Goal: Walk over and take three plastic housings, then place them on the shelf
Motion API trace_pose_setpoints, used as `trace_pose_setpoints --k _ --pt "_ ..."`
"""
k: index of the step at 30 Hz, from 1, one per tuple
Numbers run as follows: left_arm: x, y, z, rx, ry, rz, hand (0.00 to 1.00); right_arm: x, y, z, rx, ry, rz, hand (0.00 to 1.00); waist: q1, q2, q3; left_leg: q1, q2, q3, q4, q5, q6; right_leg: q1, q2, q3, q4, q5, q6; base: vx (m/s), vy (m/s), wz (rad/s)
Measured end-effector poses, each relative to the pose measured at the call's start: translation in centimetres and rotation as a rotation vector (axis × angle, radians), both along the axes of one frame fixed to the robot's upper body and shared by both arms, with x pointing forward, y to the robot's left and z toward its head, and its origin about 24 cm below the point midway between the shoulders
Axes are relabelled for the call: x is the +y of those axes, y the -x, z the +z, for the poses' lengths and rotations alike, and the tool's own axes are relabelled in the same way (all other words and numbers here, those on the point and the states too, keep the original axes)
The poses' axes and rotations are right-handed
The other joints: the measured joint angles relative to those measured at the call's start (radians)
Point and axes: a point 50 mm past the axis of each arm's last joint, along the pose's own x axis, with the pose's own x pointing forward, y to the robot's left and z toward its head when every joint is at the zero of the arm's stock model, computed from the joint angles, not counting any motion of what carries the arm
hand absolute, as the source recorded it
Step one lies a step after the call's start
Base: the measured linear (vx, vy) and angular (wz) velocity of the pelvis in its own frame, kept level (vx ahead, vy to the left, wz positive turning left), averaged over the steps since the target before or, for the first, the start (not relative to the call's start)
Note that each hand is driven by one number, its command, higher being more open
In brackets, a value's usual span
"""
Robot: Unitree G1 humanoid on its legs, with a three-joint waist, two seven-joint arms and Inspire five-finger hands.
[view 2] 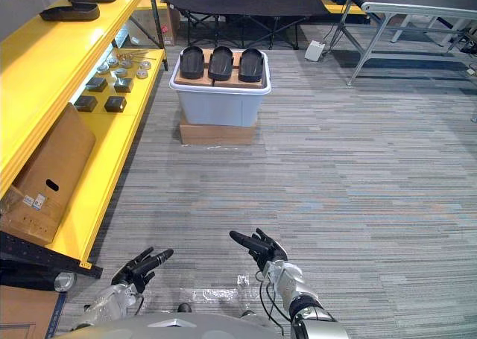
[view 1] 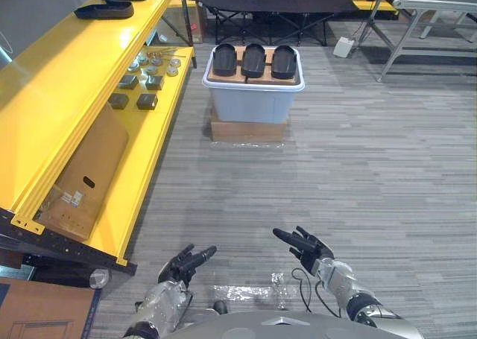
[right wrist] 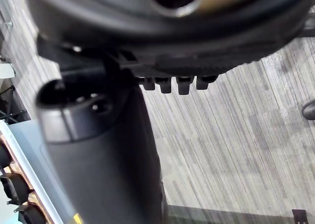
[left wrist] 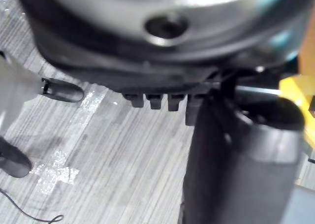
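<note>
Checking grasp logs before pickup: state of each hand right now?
Left hand: open, holding nothing.
Right hand: open, holding nothing.

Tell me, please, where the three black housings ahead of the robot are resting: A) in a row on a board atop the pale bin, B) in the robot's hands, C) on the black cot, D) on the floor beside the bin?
A: the three housings lie side by side on the board covering the bin.

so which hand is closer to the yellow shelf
Left. The left hand is by the near end of the yellow shelf; the right hand is further to the right, over carpet.
</note>
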Motion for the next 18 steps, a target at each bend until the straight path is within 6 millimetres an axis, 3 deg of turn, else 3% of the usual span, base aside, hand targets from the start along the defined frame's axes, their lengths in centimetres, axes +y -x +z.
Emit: trace_pose_setpoints --k 5,12,15,17,18 --pt "-0.1 1.3 -0.4 0.035 0.001 0.015 1.00 -0.4 1.1 -0.5 0.031 0.007 -0.031 1.00 0.001 0.003 -0.002 -0.002 0.000 -0.005 -0.004 0.014 0.020 0.000 -0.001 -0.015 0.004 0.000 -0.002 -0.08 0.004 0.05" --pt "-0.1 1.4 -0.4 0.037 -0.001 0.016 1.00 -0.4 1.9 -0.8 0.050 0.009 -0.038 1.00 0.003 0.002 -0.002 -0.007 -0.011 -0.011 -0.004 0.013 0.044 0.001 -0.014 -0.041 0.008 -0.005 -0.008 -0.05 0.035 0.05" --pt "-0.3 1.4 -0.4 0.035 0.006 0.014 1.00 -0.7 2.2 -0.9 0.066 0.025 -0.051 1.00 0.003 -0.015 0.007 -0.007 -0.029 -0.003 -0.004 -0.004 0.075 -0.048 -0.073 -0.057 0.148 -0.070 0.008 0.03 0.089 0.25" --pt "-0.5 1.4 -0.4 0.036 0.009 0.006 1.00 -0.9 2.3 -0.9 0.070 0.036 -0.074 1.00 0.012 -0.022 0.013 -0.005 -0.048 -0.015 -0.003 -0.014 0.100 -0.129 -0.156 -0.071 0.371 -0.095 0.035 0.11 0.174 0.29" --pt "-0.3 1.4 -0.4 0.036 0.008 0.007 1.00 -0.8 2.4 -1.0 0.067 0.018 -0.103 1.00 0.025 -0.020 0.016 0.003 -0.056 -0.022 0.002 -0.006 0.120 -0.194 -0.205 -0.065 0.538 -0.086 0.018 0.15 0.169 0.19"
